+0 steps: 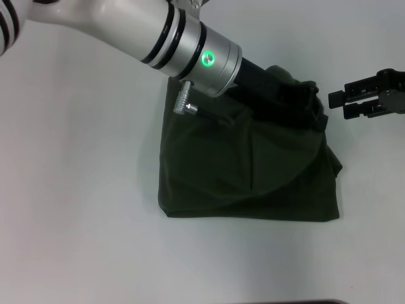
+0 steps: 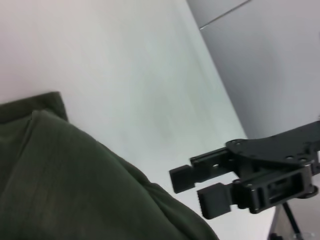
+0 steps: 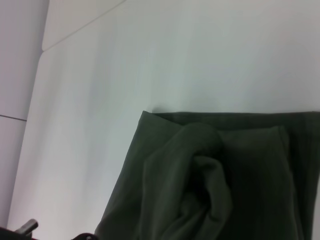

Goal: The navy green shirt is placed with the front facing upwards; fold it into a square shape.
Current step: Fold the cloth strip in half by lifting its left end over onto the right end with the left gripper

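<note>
left gripper: black, at the end of the white-and-silver left arm [image 1: 190, 47] that reaches across from the far left; the head end sits over the far edge of the cloth, fingers lost against dark fabric, so cannot tell if clenched, released or pinching a layer.
right gripper [image 1: 338, 100]: black parallel-finger tool, off the cloth's far-right corner, hanging over bare table; fingers parted a little with nothing between them, released. Also seen from the left wrist [image 2: 200, 192], apart from the fabric.
navy green shirt [image 1: 247, 171]: dark olive-green cotton T-shirt, already folded to a rough four-sided bundle, lying about mid-table, slightly right of centre; plain side up, no lettering or label in view.
fold state: near edge fairly straight; right side bulges out, a diagonal ridge crosses the top layer, and a lumpy roll of cloth shows in the right wrist view [image 3: 210, 180]. Judged: close to square but untidy, far-right corner needs tucking.
handling: soft, limp, light, several layers thick; will sag and drag, not slippery on the table, not fragile. A thin pinch would likely lift only the top layer.
where to grip: judged best at corners or along a folded edge, taking all layers, both far corners together.
table [image 1: 76, 209]: plain white flat surface.
count: shirts 1; arms in view 2; grippers 2.
</note>
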Available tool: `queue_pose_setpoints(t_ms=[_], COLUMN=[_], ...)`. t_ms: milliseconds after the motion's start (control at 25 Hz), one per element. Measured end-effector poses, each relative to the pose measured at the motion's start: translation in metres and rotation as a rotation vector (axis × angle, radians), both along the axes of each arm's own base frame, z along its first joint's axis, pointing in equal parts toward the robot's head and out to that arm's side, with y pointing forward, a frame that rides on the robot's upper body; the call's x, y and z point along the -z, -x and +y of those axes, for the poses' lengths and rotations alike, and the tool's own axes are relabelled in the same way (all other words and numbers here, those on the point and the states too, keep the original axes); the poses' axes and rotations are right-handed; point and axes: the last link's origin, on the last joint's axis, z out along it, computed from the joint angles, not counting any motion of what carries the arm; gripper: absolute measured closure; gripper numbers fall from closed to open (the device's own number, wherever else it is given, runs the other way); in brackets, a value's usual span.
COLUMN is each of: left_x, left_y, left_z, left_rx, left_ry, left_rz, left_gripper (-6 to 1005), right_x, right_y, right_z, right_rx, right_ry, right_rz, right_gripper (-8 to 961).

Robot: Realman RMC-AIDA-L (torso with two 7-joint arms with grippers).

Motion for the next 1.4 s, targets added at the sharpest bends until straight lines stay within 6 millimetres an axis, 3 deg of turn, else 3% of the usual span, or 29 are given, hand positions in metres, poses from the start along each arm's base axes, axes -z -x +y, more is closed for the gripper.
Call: queue_pose_setpoints(t_ms=[920,1400], left_x=[0.005,0.003], left_y=[-0.040,-0.043], left_z=[0.003,0.005], left_rx=[0.169,0.151], left_ry=[-0.040,-0.049], left_rz=[0.151,0.121], left_gripper=[962,961], right_x=[0.000,0.000], right_y=[-0.003,-0.004], right_z=[-0.002,-0.003], right_rx=[0.008,0.010], right_ry=[-0.001,0.000], right_rz=[-0.001,0.000], right_gripper=[309,308])
